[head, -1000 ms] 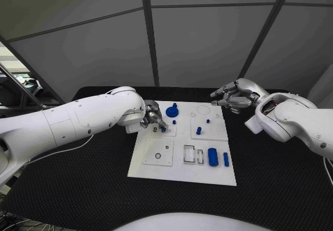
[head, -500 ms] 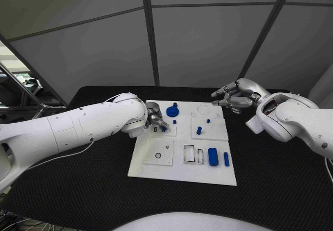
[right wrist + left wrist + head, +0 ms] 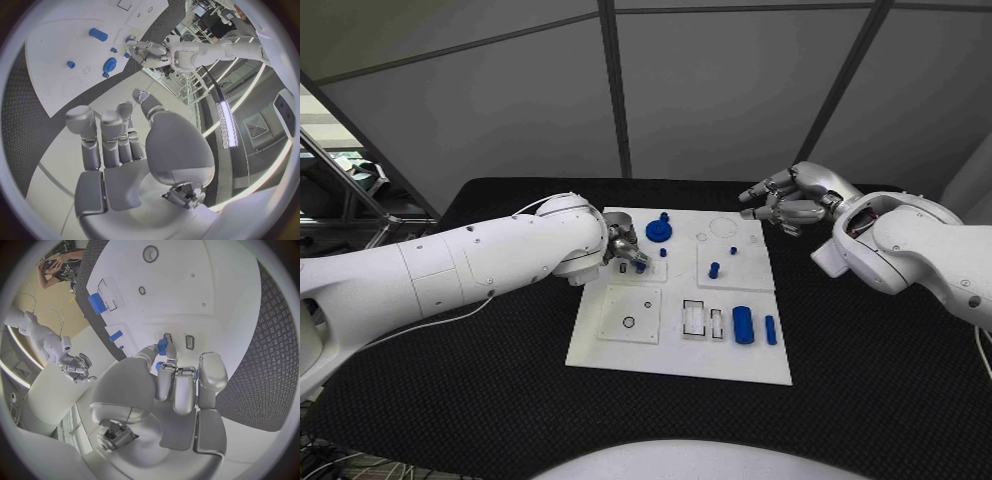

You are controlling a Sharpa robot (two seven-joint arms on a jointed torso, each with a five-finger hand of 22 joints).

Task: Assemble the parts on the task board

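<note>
Fingers of the left hand (image 3: 620, 247) curl over the far left part of the flat white rectangular task board (image 3: 678, 360), and in the left wrist view the fingertips (image 3: 164, 351) pinch a small blue peg (image 3: 162, 345) just above two little dark slots in the plate. Fingers of the right hand (image 3: 788, 201) are spread and lightly bent, holding nothing, hovering over the black textured table (image 3: 877, 380) just beyond the board's far right corner, well apart from the parts

Largest of the loose pieces, a round blue disc with a knob (image 3: 659, 231) sits at the far edge of the board, close to the left hand. Near the board's near right side a thick blue cylinder (image 3: 743, 325) lies flat, with a thin blue bar (image 3: 770, 330) just beside it on its right. Between those and the disc, a short blue pin (image 3: 714, 270) stands in the middle right panel, and a tiny blue stud (image 3: 662, 253) sits beside the left hand's fingers
</note>
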